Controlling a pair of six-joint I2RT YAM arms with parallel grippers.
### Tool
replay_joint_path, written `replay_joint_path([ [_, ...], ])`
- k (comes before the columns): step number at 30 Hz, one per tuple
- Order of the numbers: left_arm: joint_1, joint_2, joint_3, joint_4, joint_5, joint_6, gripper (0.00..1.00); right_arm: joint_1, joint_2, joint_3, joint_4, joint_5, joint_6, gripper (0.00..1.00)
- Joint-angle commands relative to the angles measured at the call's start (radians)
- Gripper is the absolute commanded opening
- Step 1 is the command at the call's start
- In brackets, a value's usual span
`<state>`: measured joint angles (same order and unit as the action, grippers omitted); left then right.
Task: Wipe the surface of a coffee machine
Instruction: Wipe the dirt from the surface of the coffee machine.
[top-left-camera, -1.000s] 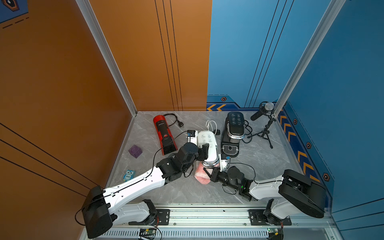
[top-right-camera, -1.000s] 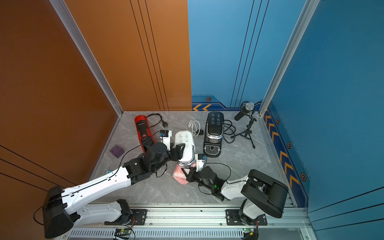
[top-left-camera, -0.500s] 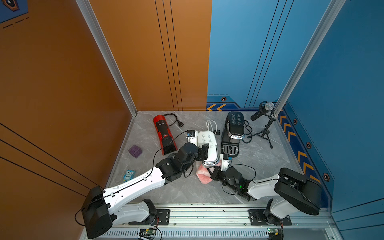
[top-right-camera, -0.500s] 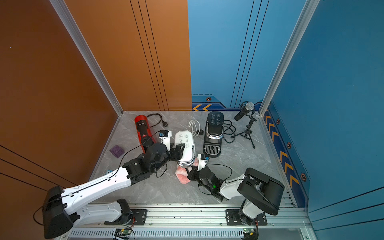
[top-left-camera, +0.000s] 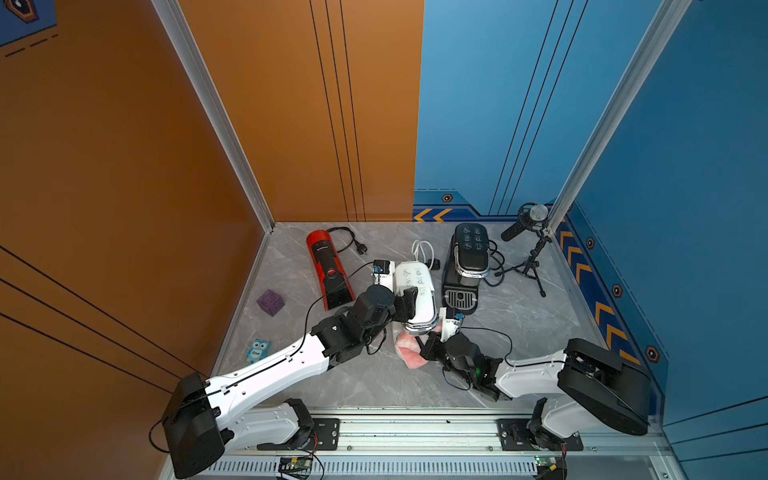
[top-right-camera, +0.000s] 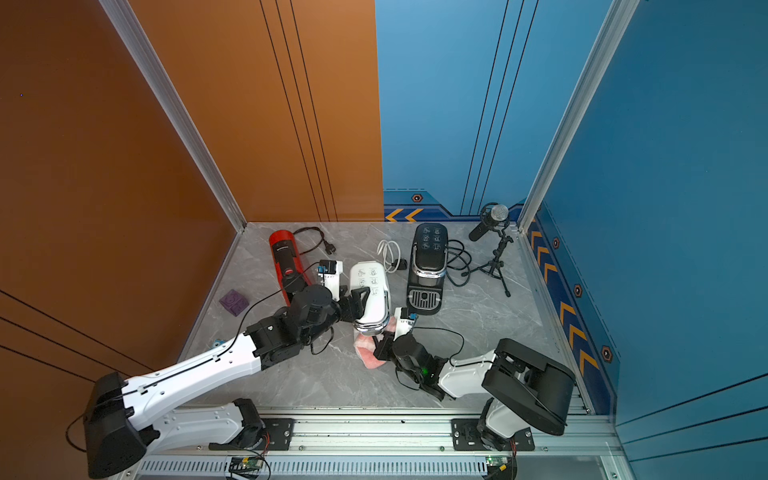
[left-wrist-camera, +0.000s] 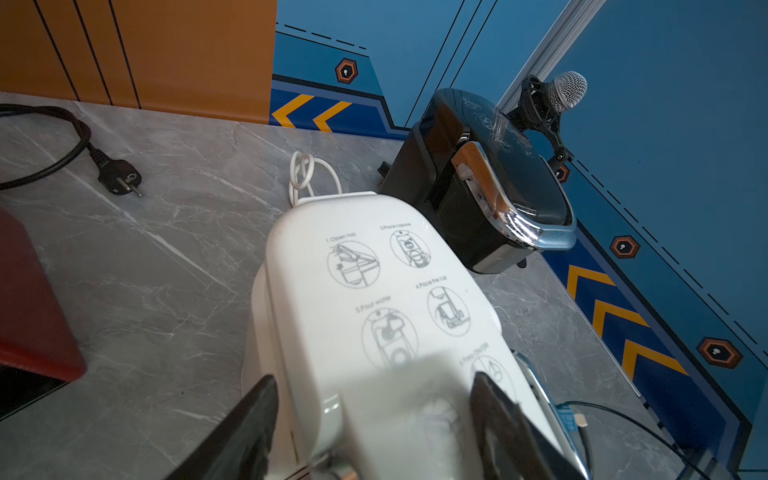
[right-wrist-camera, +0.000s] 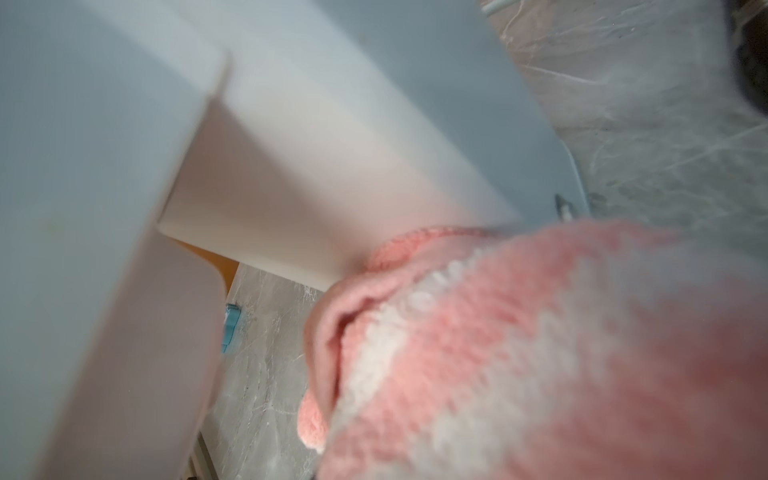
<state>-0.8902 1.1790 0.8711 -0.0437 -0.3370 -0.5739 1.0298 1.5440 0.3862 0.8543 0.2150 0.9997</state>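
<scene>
The white coffee machine (top-left-camera: 415, 291) is parked mid-table, between a red appliance (top-left-camera: 328, 266) laid flat and a black coffee machine (top-left-camera: 467, 266) stood just beside it. It's straddled by the left gripper (left-wrist-camera: 374, 424), with the jaws spread wide and a finger down each flank. So it looks to be pinned steady rather than just hovered over. That hold hasn't been shifted at all over the last second.

All the change is on the other side. The pink-and-white cloth (top-left-camera: 409, 355) is pinched in the right gripper (top-left-camera: 430, 347), with the jaws closed tight on it. Half a second ago the cloth had been pushed in closer under the machine's chrome front lip. Now it's been moved a little further right, and no more of it can be seen on the table than before. In the right wrist view the cloth (right-wrist-camera: 540, 353) is pressed against the machine's white lower front (right-wrist-camera: 332, 145).

So one rubbing stroke seems to have been done down there. Wiping is underway, but probably only that patch has been covered. The top with the printed pictograms and the sides likely remain to be done.
</scene>
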Motion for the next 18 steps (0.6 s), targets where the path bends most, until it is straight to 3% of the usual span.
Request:
replay_joint_path([
  [1,0.010,0.053,-0.082,-0.302,0.024,0.037,0.73,0.019,0.068,0.050,0.092,0.041,0.026,0.00],
  [8,0.011,0.051,-0.089,-0.301,0.029,0.032,0.73,0.023,0.198,0.072,0.224,0.022,0.083,0.00],
  [18,0.010,0.051,-0.099,-0.295,0.029,0.032,0.73,-0.094,0.124,0.006,0.213,0.029,0.062,0.00],
])
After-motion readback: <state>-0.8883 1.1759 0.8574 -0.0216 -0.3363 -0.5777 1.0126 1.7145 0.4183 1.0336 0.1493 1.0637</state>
